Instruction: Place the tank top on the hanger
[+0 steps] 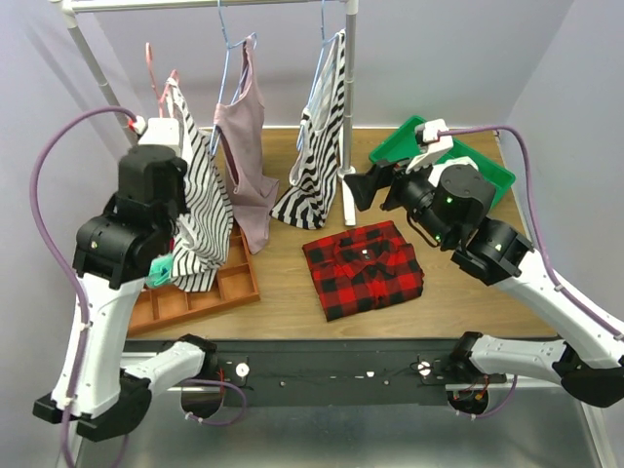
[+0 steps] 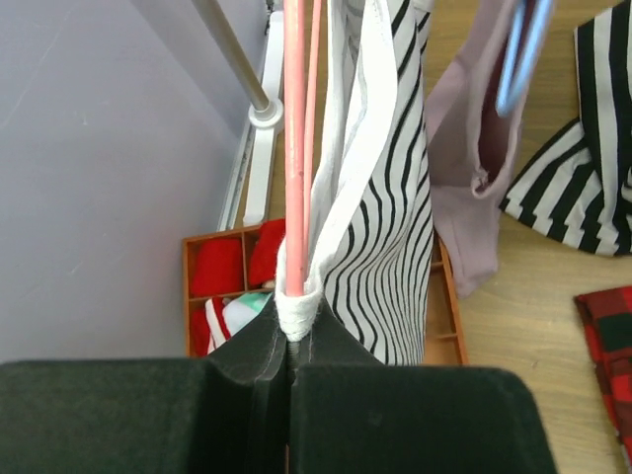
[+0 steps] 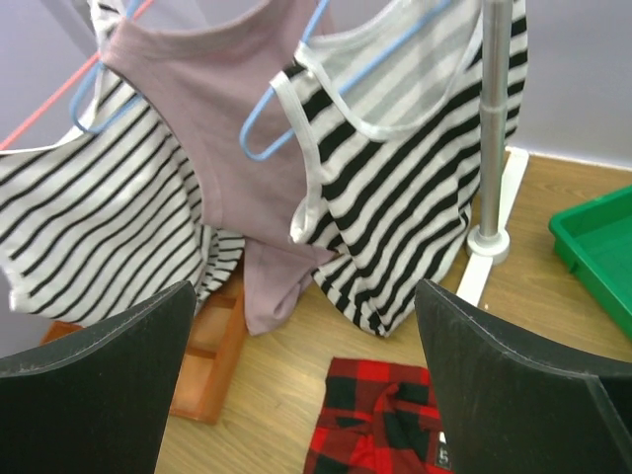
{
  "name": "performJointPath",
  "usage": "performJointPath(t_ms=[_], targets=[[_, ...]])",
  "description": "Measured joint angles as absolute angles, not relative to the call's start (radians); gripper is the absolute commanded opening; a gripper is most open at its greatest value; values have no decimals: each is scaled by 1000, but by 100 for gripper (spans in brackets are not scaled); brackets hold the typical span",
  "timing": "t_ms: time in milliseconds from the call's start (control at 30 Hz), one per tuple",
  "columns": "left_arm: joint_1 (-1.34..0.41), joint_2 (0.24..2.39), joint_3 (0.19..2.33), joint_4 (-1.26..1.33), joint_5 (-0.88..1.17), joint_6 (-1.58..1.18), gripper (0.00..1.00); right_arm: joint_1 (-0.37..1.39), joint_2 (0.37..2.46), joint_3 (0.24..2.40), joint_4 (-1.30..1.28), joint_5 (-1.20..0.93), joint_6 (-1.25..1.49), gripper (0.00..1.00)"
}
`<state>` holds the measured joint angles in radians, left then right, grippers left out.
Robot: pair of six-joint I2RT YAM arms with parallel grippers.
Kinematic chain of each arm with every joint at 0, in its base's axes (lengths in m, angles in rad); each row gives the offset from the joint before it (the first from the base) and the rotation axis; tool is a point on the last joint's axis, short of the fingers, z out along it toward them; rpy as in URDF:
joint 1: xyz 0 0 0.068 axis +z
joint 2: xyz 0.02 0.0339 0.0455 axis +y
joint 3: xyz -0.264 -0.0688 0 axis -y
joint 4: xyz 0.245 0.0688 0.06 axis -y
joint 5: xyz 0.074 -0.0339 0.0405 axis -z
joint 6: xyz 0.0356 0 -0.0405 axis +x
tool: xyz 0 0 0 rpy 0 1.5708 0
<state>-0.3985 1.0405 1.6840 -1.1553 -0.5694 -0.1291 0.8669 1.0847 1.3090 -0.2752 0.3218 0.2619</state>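
The left gripper (image 2: pixel 291 348) is seen clamped tight on the white hem of the tank top (image 2: pixel 390 197), and the wire of the pink hanger (image 2: pixel 293 148) is run down into that same pinch. The tank top is draped from the grip, above the orange tray (image 1: pixel 234 285). The right gripper (image 3: pixel 304 326) is held wide apart over the plaid shirt (image 1: pixel 363 268), faced toward the mauve top (image 3: pixel 232 148).
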Motion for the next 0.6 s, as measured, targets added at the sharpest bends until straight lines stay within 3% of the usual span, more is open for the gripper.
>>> performJointPath(t_ms=[233, 600], targets=[[-128, 1189, 1905, -1111, -335, -96, 0, 867, 1116, 1401, -310, 287, 266, 99], [-22, 1424, 2253, -1145, -202, -93, 0, 867, 1124, 1426, -369, 249, 299, 99]])
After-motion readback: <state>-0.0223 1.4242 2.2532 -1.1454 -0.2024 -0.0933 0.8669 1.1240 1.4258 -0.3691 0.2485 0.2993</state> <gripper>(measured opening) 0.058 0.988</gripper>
